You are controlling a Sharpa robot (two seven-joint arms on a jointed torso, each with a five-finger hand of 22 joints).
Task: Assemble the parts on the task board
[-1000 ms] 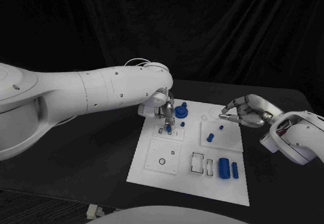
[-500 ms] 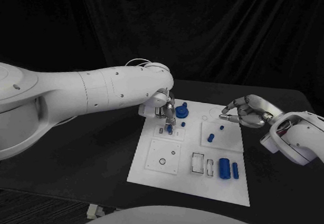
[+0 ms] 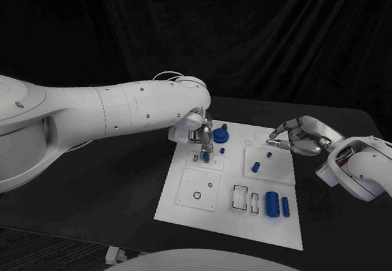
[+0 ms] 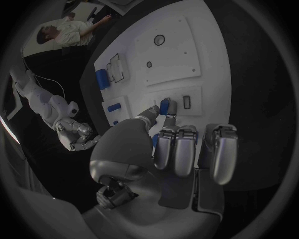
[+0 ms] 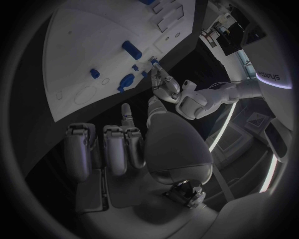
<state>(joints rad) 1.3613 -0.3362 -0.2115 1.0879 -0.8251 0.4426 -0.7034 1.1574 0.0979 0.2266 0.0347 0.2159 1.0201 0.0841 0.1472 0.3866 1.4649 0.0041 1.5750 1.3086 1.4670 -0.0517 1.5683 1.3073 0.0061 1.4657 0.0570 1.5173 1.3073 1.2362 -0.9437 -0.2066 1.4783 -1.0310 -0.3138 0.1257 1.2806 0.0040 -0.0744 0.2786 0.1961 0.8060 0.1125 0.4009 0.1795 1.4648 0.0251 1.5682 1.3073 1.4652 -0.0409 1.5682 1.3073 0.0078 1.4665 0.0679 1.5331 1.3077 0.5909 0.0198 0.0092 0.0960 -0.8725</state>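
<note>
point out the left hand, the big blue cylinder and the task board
left hand (image 3: 199,134), head view, middle of the hand
big blue cylinder (image 3: 271,201), head view, middle of its side
task board (image 3: 229,229), head view, bare near edge

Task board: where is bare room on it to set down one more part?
The task board is bare along its near edge, below the square plate and the blue cylinders. Its far end is crowded: the left robot hand holds a blue part there.
</note>
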